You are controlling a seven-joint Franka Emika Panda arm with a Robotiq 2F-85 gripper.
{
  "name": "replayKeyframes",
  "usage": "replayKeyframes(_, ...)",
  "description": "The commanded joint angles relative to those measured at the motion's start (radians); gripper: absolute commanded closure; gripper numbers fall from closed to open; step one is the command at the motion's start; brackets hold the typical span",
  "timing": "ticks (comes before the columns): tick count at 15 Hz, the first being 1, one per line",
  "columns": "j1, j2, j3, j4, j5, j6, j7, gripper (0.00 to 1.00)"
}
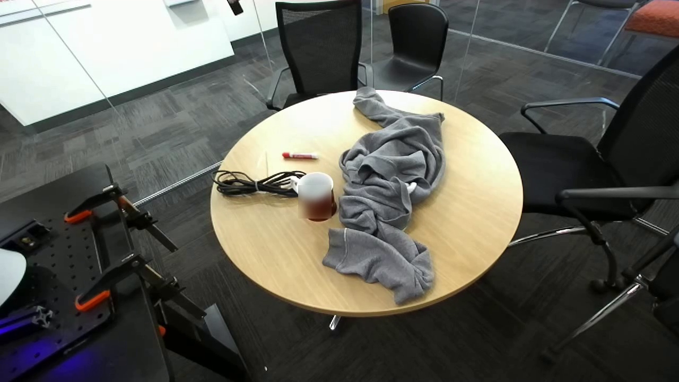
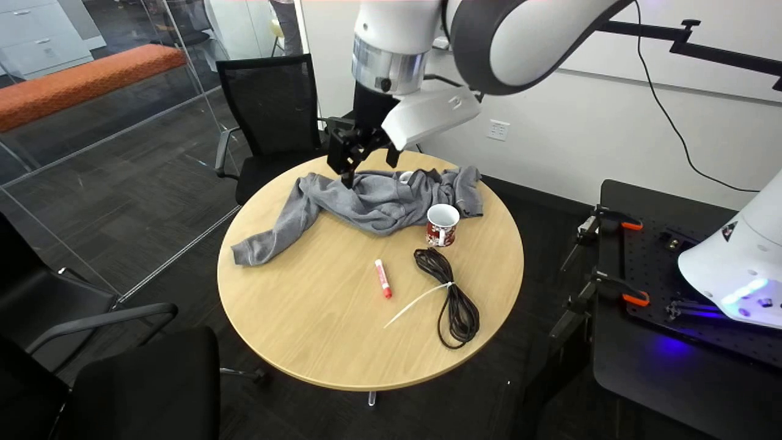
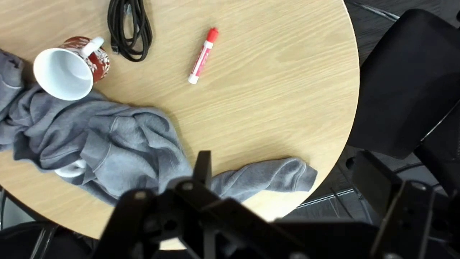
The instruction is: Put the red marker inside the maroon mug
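Red marker (image 3: 202, 58) lies near maroon mug (image 3: 73, 69); tool (image 2: 370, 170) spread wide

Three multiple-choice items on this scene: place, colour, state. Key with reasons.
1. Where does the red marker lie?
A. Under the grey cloth
B. On the tabletop
C. Inside the cable coil

2. Inside colour of the maroon mug?
A. White
B. Black
C. Green

3. State of the end effector?
A. Shut on the red marker
B. Shut on nothing
C. Open

1-B: tabletop shows all round it in the wrist view.
2-A: its white interior shows there too.
3-C: its jaws stand wide apart.
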Motion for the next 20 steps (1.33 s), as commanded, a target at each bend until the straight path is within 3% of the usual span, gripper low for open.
replayKeyframes(1,0.058,0.140,-0.069,0.094,0.031,0.075,0.060,0.00)
replayKeyframes(9,0.104,0.358,-0.168,0.092,0.157,0.310,0.071,0.00)
replayKeyframes(17,0.099,0.487,-0.182,0.096,0.286,0.297,0.053,0.00)
replayKeyframes(20,0.110,0.482,-0.192,0.076,0.281,0.304,0.036,0.00)
